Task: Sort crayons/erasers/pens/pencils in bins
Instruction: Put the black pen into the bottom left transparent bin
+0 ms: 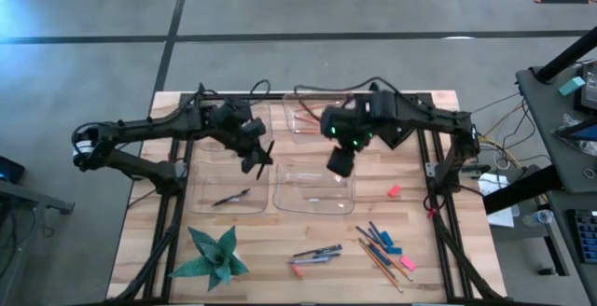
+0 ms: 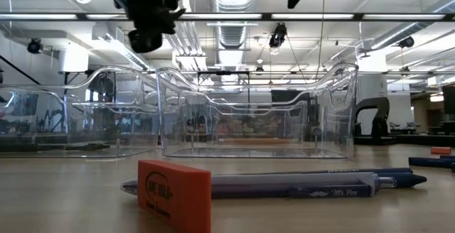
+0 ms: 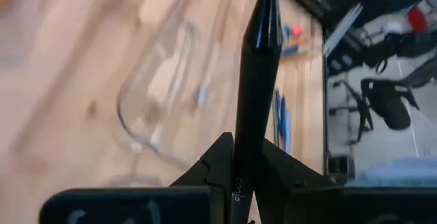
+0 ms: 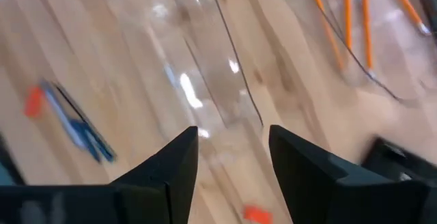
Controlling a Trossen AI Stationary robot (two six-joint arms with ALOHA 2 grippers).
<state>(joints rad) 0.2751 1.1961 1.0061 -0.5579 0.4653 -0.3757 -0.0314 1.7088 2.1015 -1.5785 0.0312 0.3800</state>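
My wooden table point(image 1: 410, 222) sat on grey concrete floor point(image 1: 280, 7). I had the left gripper point(image 1: 258, 154) clamped on a black pen point(image 3: 256, 94) above the bins point(image 1: 315, 187); the right gripper point(image 4: 232, 159) hung spread, empty, over them.

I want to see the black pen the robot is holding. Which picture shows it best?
The left wrist view: the black pen fills the picture, clamped upright in the left gripper. The high view shows it only as a tiny dark stick over the bins. The low and right wrist views don't show it clearly.
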